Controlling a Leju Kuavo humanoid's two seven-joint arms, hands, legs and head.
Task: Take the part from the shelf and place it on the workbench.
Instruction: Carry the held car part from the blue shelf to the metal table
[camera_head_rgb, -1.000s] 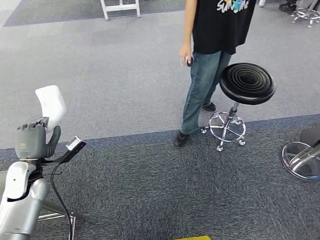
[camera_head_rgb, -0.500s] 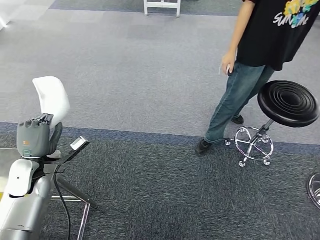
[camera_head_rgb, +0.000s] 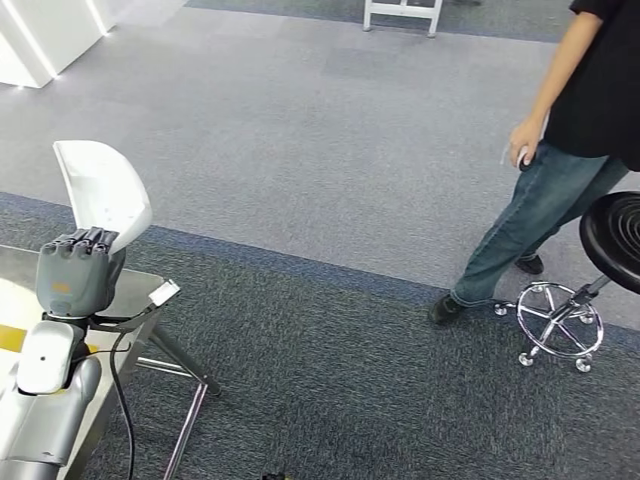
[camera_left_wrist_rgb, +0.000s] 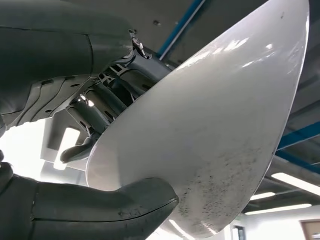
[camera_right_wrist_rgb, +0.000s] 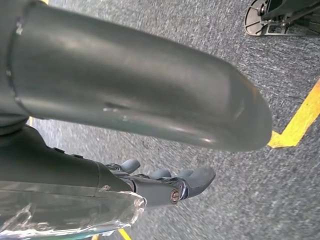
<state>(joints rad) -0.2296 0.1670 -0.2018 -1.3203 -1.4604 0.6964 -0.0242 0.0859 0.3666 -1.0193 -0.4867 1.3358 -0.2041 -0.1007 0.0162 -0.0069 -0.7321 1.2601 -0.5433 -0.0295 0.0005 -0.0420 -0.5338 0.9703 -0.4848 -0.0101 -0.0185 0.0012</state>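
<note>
While the white curved part (camera_head_rgb: 102, 190) stands upright by the far edge of the metal workbench (camera_head_rgb: 140, 290), the left hand (camera_head_rgb: 75, 270) grips its lower end, thumb (camera_left_wrist_rgb: 102, 207) and fingers (camera_left_wrist_rgb: 94, 115) clamped on either side. Well to the right of the workbench stands a person (camera_head_rgb: 558, 180), beside a black stool (camera_head_rgb: 611, 230). The right hand (camera_right_wrist_rgb: 166, 182) hangs over carpet, fingers loosely extended, holding nothing.

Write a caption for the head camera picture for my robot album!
Left hand holds a white part by the metal workbench, while a person stands by a black stool.
</note>
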